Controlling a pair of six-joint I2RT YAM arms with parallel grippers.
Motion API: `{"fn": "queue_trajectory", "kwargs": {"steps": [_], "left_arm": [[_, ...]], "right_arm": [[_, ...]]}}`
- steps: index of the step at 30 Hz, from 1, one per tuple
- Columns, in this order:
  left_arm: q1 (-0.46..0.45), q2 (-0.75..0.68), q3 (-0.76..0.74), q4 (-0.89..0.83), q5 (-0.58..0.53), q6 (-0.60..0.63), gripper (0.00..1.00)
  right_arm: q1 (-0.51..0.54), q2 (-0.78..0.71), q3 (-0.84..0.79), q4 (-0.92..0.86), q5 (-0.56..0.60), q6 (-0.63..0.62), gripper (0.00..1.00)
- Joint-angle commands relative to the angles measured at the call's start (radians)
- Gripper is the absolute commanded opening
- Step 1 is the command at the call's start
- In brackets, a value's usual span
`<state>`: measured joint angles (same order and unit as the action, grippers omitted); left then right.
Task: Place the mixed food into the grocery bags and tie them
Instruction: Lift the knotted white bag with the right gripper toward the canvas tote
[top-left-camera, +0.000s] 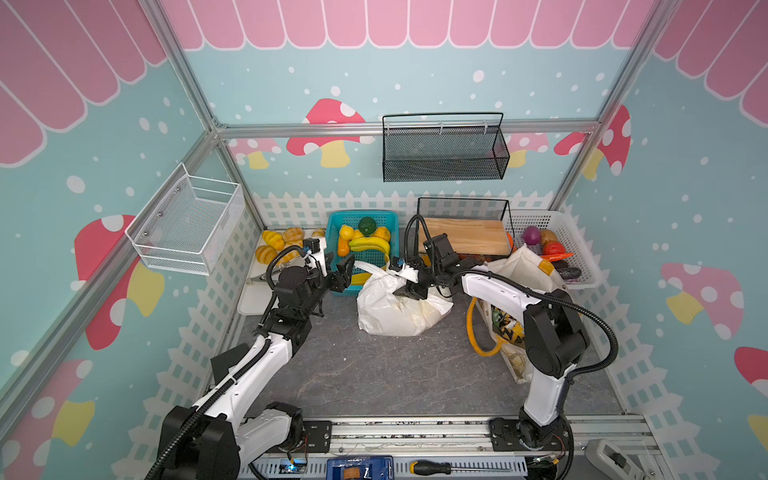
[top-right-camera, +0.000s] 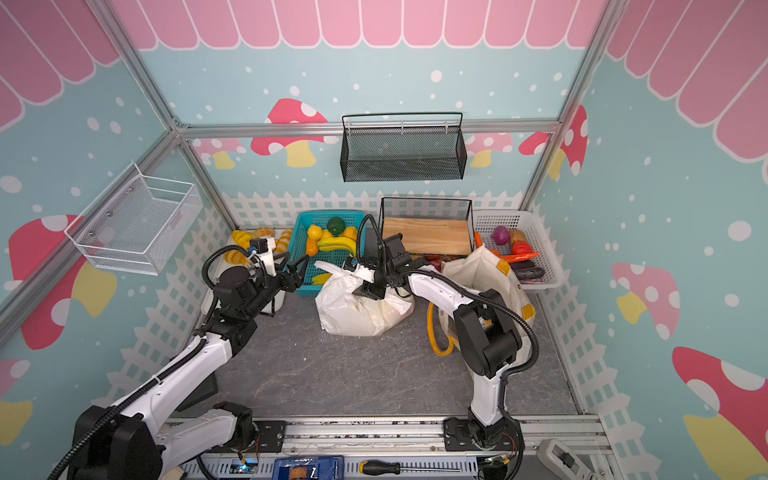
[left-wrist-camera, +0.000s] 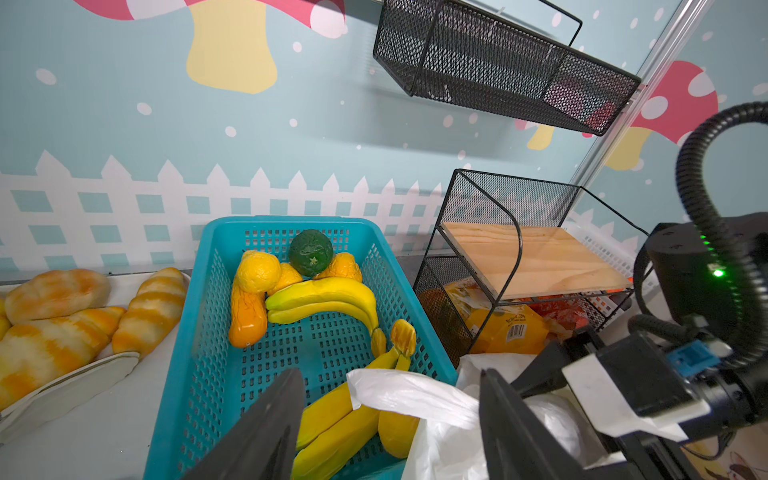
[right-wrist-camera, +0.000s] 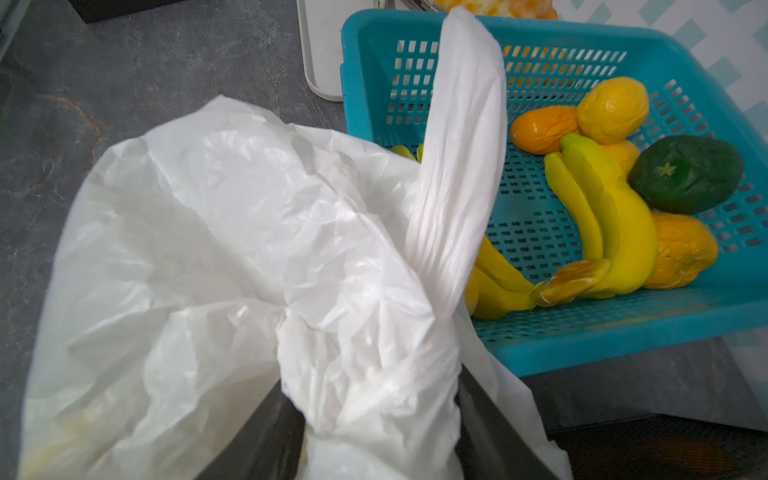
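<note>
The white plastic grocery bag (top-left-camera: 399, 311) (top-right-camera: 357, 309) sits bulging at mid-table. Its gathered neck (right-wrist-camera: 365, 365) fills the gap between my right gripper's fingers; the right gripper (top-left-camera: 415, 291) (right-wrist-camera: 374, 415) is closing on it. One loop handle (right-wrist-camera: 461, 145) (left-wrist-camera: 407, 395) sticks out over the teal basket (left-wrist-camera: 199, 332). My left gripper (top-left-camera: 343, 276) (left-wrist-camera: 388, 376) is open beside that handle, not touching it. Bananas (left-wrist-camera: 324, 299) (right-wrist-camera: 611, 232) and oranges (left-wrist-camera: 257, 272) lie in the basket. The cream canvas tote (top-left-camera: 523, 266) stands at the right, with snack packets (top-left-camera: 505, 328) showing inside.
Striped bread rolls (top-left-camera: 274, 245) lie on a white tray at the back left. A black wire rack with a wooden board (top-left-camera: 465, 235) stands behind the bags. A white basket (top-left-camera: 582, 232) of vegetables is at the far right. A screwdriver (top-left-camera: 432, 467) lies on the front rail.
</note>
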<state>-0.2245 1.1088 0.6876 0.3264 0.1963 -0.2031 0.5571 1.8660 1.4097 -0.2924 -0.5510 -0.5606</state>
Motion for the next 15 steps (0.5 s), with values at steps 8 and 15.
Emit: {"fn": "queue_trajectory", "kwargs": {"steps": [8, 15], "left_arm": [[-0.018, -0.083, -0.023, 0.032, 0.024, -0.183, 0.68], [-0.041, -0.201, -0.094, 0.088, -0.04, -0.272, 0.68]], "right_arm": [[-0.024, -0.215, -0.112, 0.114, -0.138, 0.211, 0.04], [-0.141, -0.533, -0.275, 0.433, -0.26, 0.627, 0.0]]}}
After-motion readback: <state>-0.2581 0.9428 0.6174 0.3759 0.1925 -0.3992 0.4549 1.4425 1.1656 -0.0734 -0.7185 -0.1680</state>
